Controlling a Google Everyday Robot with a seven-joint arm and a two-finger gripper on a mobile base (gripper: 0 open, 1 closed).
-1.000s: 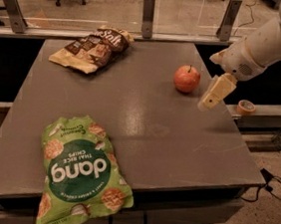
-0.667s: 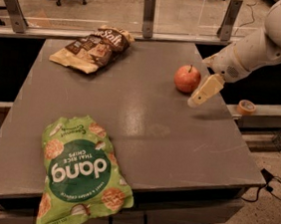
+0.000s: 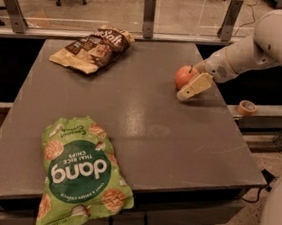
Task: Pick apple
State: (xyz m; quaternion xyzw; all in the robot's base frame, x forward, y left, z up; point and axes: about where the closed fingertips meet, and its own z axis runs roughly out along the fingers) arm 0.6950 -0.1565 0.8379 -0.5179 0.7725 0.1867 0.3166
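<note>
Closing in on the fruit: we see the robot's pincer (image 3: 189, 87) low over the far right part of the grey counter (image 3: 153, 136), pressed up against the near-right side of the apple (image 3: 184, 76), which rests on the counter surface close to the right edge. A second ago the pincer hung clear to the right of the apple with bare counter showing between them. A fraction later that gap had narrowed, and now it is gone, with the tan tip overlapping the lower right of the fruit. The apple itself appears to sit where it sat before, so we judge it has been neither lifted nor knocked aside. The pincer still stands wide open, but we cannot tell whether it has hold of anything, since the apple hides its far side. The white arm (image 3: 253, 51) reaches in from the right, angled down and leftward to the fruit. Well apart from all this, a brown snack bag (image 3: 92, 49) lies at the far left of the counter and a green rice-chip bag (image 3: 82, 173) lies at the near left corner, hanging partly over the front edge. A roll of tape (image 3: 246, 107) sits on a ledge off the right side. In our judgement the approach is all but finished and the grasp is the step at hand. The risk is that a round apple nudged from one side rolls left before it is pinned.
</note>
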